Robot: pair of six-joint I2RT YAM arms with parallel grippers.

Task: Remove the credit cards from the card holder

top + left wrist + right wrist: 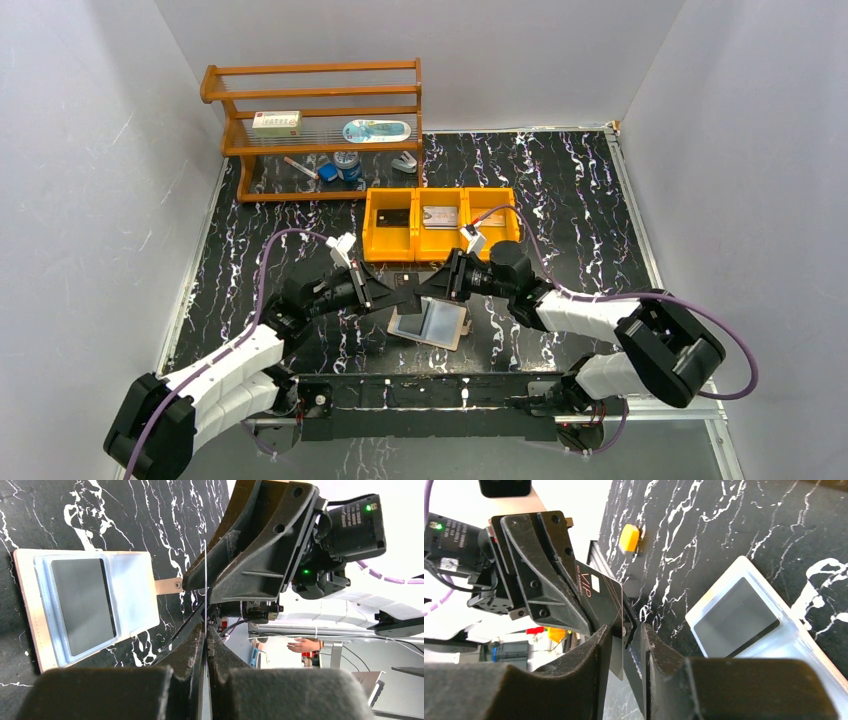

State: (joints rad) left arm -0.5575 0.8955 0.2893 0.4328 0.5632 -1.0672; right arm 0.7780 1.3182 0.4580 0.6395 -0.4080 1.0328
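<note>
Step in hand, as I read it: passing a card between arms above the desk (pixel 300 225).

- Left gripper (pixel 205 630): fingers narrow, clamped on the black card (pixel 606 600), which stands on edge.
- Right gripper (pixel 626 630): fingers narrow, one on either side of the same card. Cannot tell if both pads bear on it.
- Card holder (pixel 407 324): lies spread open and flat on the desk just near of both grippers, closure tab out. A dark grey card (pixel 82 605) sits in its clear sleeve, so the task is not finished.

To do it well: the receiving fingers should seat squarely on the card face before the other pair lets go. Keep the card in one plane, as twisting a thin card could flick it out.

Orange tray (pixel 415 225), far of the grippers, three compartments:
- Left: a black card (pixel 390 218).
- Middle: a grey-brown card (pixel 440 215).
- Right: partly hidden by the right arm, a light tan card seen in the visible part.
</note>
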